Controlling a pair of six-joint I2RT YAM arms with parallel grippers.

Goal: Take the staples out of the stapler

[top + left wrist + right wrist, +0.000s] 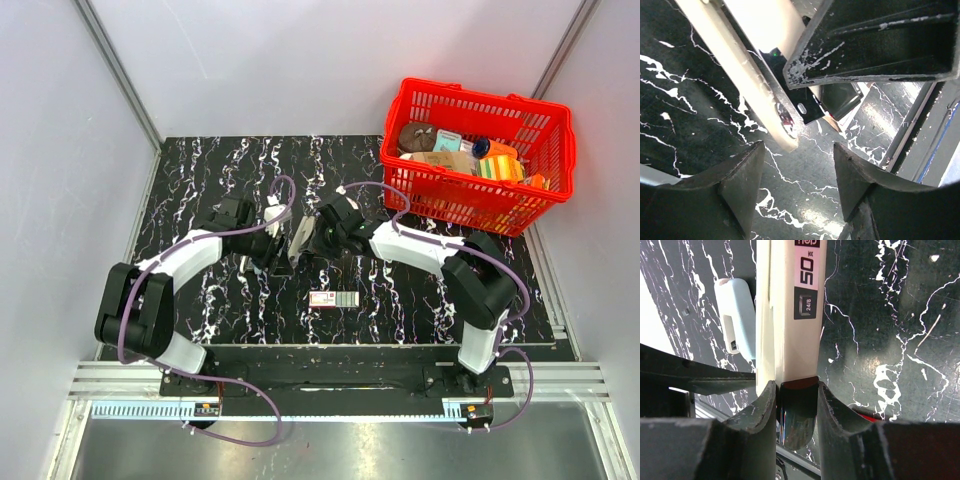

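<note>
Right gripper (797, 390) is clamped on one end of the stapler (790, 315). The white body with a "50" label runs away from the fingers, and the pale-blue part sits on its left side. In the top view the stapler (297, 243) is held over the middle of the black marbled table (400, 300), between the two grippers. Left gripper (797, 170) has its fingers apart with nothing between them, and the stapler tip sits just beyond them. A small flat rectangular item (333, 299) lies on the table nearer the bases. Red basket (455, 210) holding goods is at far right.
</note>
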